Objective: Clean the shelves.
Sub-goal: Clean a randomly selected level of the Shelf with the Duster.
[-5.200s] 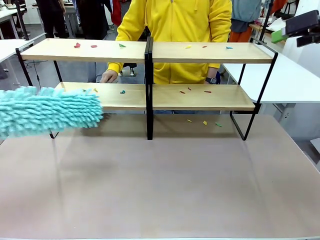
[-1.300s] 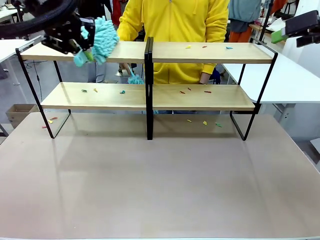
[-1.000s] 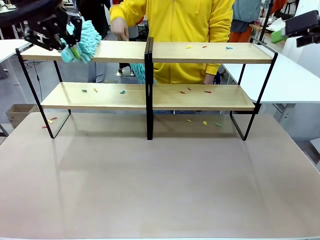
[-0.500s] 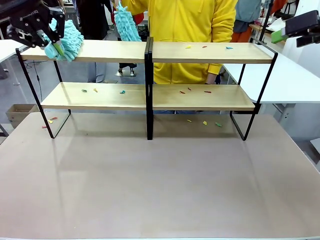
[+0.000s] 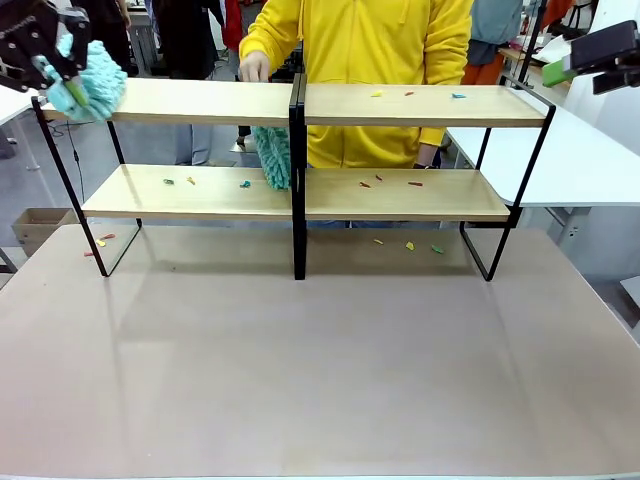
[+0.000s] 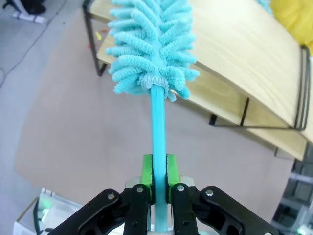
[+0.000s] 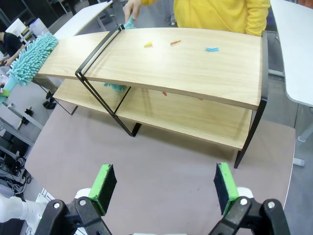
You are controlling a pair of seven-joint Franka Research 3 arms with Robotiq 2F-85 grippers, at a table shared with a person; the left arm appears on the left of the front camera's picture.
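The shelves stand across the far half of the table, two light-wood tiers on a black frame. My left gripper is at the left end of the top board, shut on the handle of a teal fluffy duster. The duster's head lies over the board's end. Coloured scraps lie on the top right board, and others on the lower tier. My right gripper hangs open and empty, high at the right. A person in yellow holds a second teal duster behind the centre post.
More scraps lie on the brown table under the right half of the rack, and a few by its left foot. A white table adjoins on the right. A cardboard box sits on the floor at the left.
My left gripper has swept the duster leftward along the top left board to its end. The person's duster has dropped from above the top board to the lower tier.
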